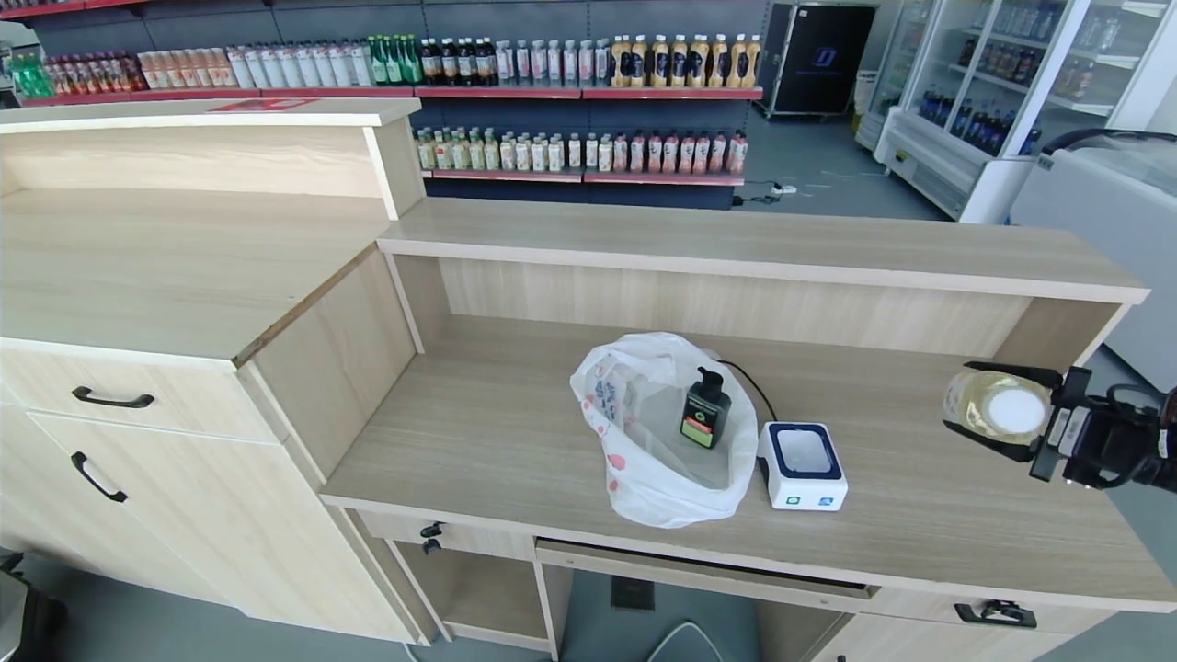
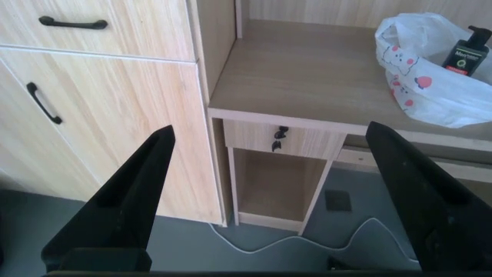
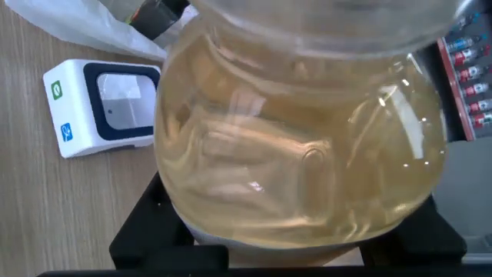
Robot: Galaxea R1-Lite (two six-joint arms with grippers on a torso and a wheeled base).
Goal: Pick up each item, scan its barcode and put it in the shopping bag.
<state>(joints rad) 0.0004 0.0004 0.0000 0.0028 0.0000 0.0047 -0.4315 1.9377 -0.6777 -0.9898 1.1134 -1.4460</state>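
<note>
Right pincer (image 1: 958, 395) clasps rounded jar (image 1: 998, 411), perhaps glass

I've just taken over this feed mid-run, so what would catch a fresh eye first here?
The right gripper hangs over the right end of the counter, jaws shut on a clear bottle of yellowish liquid. Mid-counter, a white shopping bag lies open with a dark pump bottle upright inside, and a white scanner sits just to its right.
</note>
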